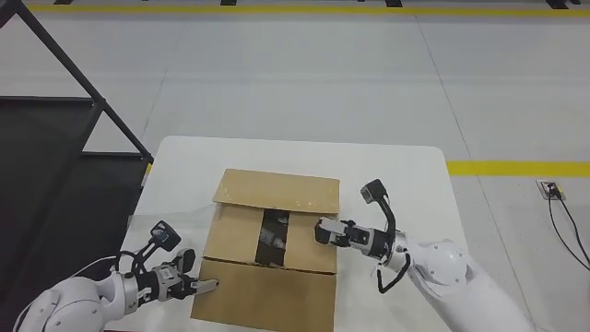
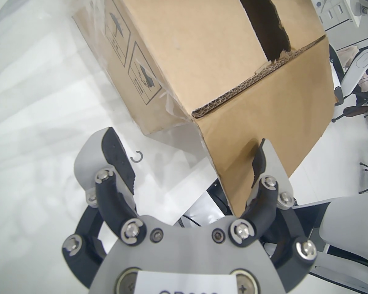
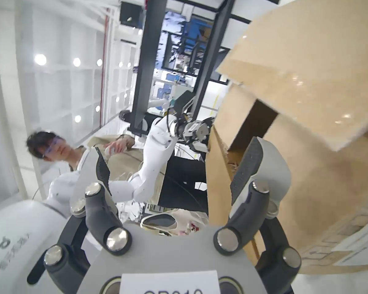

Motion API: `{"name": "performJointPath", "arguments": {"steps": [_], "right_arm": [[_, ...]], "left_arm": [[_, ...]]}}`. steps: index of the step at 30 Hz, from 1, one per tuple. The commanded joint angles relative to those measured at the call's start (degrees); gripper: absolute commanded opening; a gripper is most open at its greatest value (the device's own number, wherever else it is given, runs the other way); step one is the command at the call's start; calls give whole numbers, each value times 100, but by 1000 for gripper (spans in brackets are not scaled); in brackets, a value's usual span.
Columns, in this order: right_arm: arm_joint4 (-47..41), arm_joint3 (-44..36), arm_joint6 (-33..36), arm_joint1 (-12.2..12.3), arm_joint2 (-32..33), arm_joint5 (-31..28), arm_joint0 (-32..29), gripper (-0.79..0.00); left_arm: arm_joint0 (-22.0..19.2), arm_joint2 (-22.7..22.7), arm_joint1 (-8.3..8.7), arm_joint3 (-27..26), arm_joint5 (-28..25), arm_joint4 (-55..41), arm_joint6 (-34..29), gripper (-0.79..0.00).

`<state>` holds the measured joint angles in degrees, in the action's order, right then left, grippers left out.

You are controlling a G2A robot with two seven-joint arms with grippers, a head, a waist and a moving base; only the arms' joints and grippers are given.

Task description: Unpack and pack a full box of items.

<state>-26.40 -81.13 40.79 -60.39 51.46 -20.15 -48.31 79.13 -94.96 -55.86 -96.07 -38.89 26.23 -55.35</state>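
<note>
the left gripper point(image 1: 205, 286) sits at the near left corner of the cardboard box point(image 1: 241, 232). its fingers are spread wide, with the edge of the near flap between them. the box stands in the middle of the white desk point(image 1: 184, 161), top flaps folded mostly over and a dark gap left between them. the right gripper point(image 1: 320, 232) is at the right top flap beside that gap, fingers apart, a cardboard edge between them.
</note>
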Motion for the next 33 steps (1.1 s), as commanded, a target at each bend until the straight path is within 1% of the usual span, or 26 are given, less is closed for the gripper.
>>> {"name": "performJointPath", "arguments": {"steps": [1,4,8,12,17,19,21,22,23,33], "right_arm": [[-64,137,13,-43,-56,374,119,0],[-221,313,53,-106,-92,574,244,0],[-377,481,-47,-183,-66,344,324,0],[-442,565,-538,-293,-76,152,420,0],[-316,712,-1263,-469,-183,54,682,0],[-366,843,-1424,-547,-214,-56,824,0],[-464,1021,-1417,-626,-260,-195,982,0],[-382,1158,-1420,-657,-282,-242,1086,0],[-296,1316,-1577,-691,-291,-232,1169,0],[-245,1362,-1646,-701,-299,-204,1195,0]], "left_arm": [[24,18,9,-6,1,32,86,0],[50,41,24,3,11,57,188,0],[64,79,46,15,18,67,265,0],[65,123,70,30,5,58,293,0],[49,184,97,11,27,70,337,0],[56,201,106,-18,47,64,376,0],[71,213,117,-44,65,69,399,0],[77,218,122,-59,73,71,411,0],[83,224,127,-70,81,75,425,0],[89,222,131,-74,113,71,462,0]]}}
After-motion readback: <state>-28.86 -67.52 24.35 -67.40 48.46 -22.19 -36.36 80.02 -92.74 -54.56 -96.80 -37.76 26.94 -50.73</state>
